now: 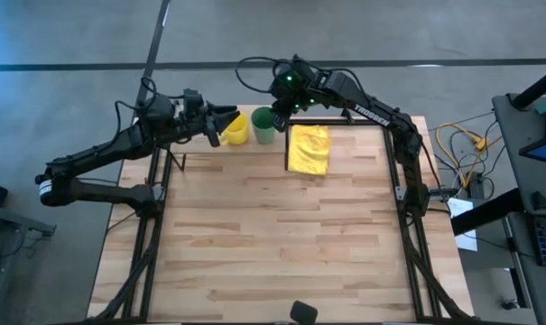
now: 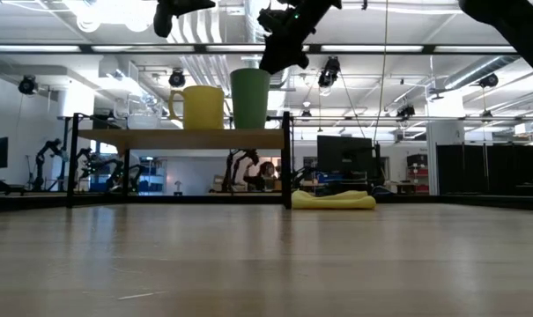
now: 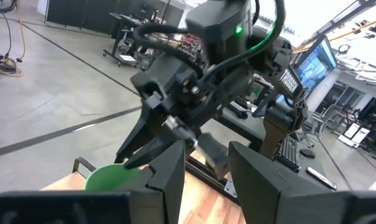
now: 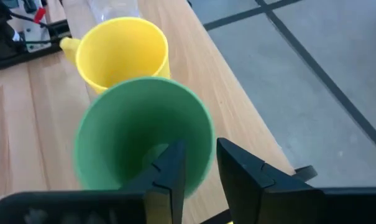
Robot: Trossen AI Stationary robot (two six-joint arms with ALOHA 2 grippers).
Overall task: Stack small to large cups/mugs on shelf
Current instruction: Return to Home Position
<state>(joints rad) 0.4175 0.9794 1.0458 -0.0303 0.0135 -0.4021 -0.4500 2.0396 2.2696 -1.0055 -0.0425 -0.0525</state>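
Observation:
On the shelf point(image 2: 182, 138) at the table's far edge stand a yellow mug point(image 2: 198, 107) with its handle to the left and a taller green cup point(image 2: 249, 99), side by side. A clear glass cup point(image 4: 113, 9) stands to the left of the mug. My right gripper point(image 4: 200, 171) is open at the green cup's point(image 4: 144, 134) rim, one finger over its mouth and one outside. In the low view its tips point(image 2: 269, 65) are level with the cup's top. My left gripper point(image 3: 206, 180) is open and empty in the air above the yellow mug point(image 1: 235, 129). My right gripper comes at the green cup's rim point(image 4: 203, 134) slanting from above. One finger point(image 4: 169, 168) is over the mouth and the other point(image 4: 243, 171) is outside the wall. I cannot tell whether either touches the rim. The cup stands upright on the shelf.
A folded yellow cloth point(image 1: 310, 149) lies on the tabletop just right of the shelf's black end post point(image 2: 288, 158). The plank tabletop point(image 1: 282, 235) stretches toward the near edge. The two arms are close together above the shelf.

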